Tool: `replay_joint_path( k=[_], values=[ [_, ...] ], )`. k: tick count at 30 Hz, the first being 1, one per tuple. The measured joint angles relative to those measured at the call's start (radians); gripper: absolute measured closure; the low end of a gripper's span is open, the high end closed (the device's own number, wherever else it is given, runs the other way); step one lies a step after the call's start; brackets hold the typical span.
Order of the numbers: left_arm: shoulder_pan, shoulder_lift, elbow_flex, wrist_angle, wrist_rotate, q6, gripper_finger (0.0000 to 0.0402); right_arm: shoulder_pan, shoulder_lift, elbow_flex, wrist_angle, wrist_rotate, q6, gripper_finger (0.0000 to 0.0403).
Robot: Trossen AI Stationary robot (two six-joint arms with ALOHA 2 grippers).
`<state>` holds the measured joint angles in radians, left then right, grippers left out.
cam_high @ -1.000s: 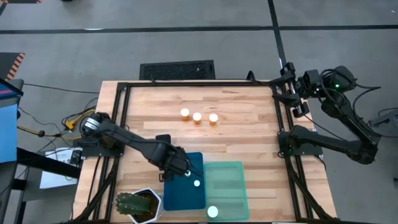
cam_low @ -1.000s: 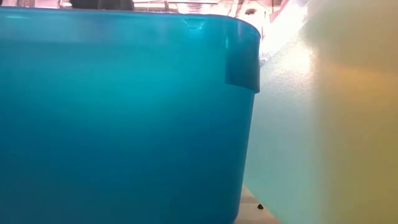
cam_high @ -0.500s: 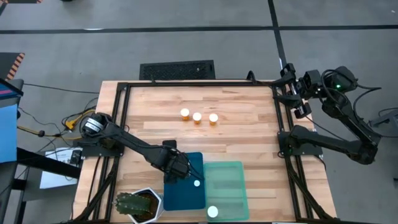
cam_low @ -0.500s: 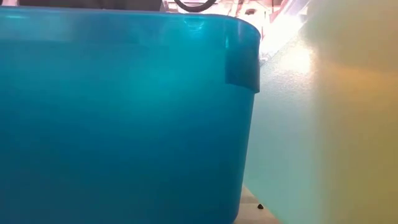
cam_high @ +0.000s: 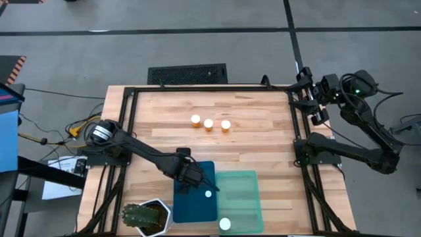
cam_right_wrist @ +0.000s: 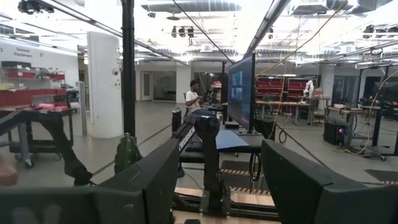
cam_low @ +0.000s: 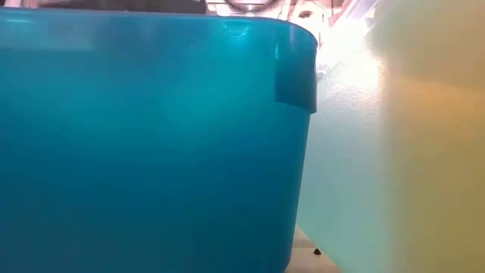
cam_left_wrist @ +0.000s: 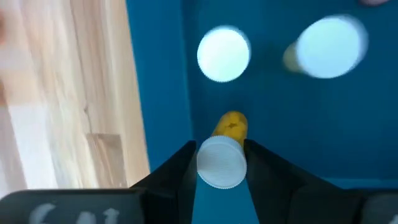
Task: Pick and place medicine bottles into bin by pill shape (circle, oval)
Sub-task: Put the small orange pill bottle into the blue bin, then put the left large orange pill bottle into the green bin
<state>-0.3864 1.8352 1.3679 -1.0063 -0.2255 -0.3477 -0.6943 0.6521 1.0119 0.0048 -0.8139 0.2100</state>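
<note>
Bottle (cam_left_wrist: 221, 162), hidden overhead, shows clenched in left end effector (cam_left_wrist: 221, 163) above blue tray (cam_left_wrist: 280, 93).

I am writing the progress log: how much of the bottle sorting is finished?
Done: two white-capped orange vials in the dark blue plastic tray, one in the mint green tray. In hand: the left claw holds a vial over the blue tray. Left: three vials on the wooden table.

Open lab hall, monitor (cam_right_wrist: 241, 93), workbenches (cam_right_wrist: 348, 118)

Pale wood-grain table (cam_high: 250, 131); smooth opaque blue plastic tray (cam_high: 187, 207); translucent mint tray (cam_high: 240, 197).
</note>
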Motion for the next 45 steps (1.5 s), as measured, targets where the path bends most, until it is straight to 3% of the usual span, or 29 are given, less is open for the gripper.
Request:
replay_joint_path(
  k=[6, 16, 30, 39, 45],
  values=[
    [0.004, 0.05, 0.008, -0.005, 0.047, 0.038, 0.0292, 0.0, 0.0, 0.0, 0.0, -0.001, 0.0, 0.0163],
    [0.006, 0.058, 0.029, -0.06, 0.029, 0.04, 0.0289, 0.009, 0.0, 0.0, 0.001, -0.002, -0.006, 0.0163],
    [0.007, 0.058, 0.056, -0.077, 0.048, 0.036, 0.0175, 0.009, 0.0, 0.0, 0.0, -0.001, -0.008, 0.0163],
    [0.039, 0.041, 0.193, -0.202, 0.028, 0.042, 0.0161, 0.009, 0.0, 0.0, 0.0, -0.001, -0.008, 0.0163],
    [0.129, -0.085, 0.271, -0.226, -0.038, 0.029, 0.0161, 0.008, 0.0, 0.0, -0.047, -0.001, -0.008, 0.0163]
  ],
)
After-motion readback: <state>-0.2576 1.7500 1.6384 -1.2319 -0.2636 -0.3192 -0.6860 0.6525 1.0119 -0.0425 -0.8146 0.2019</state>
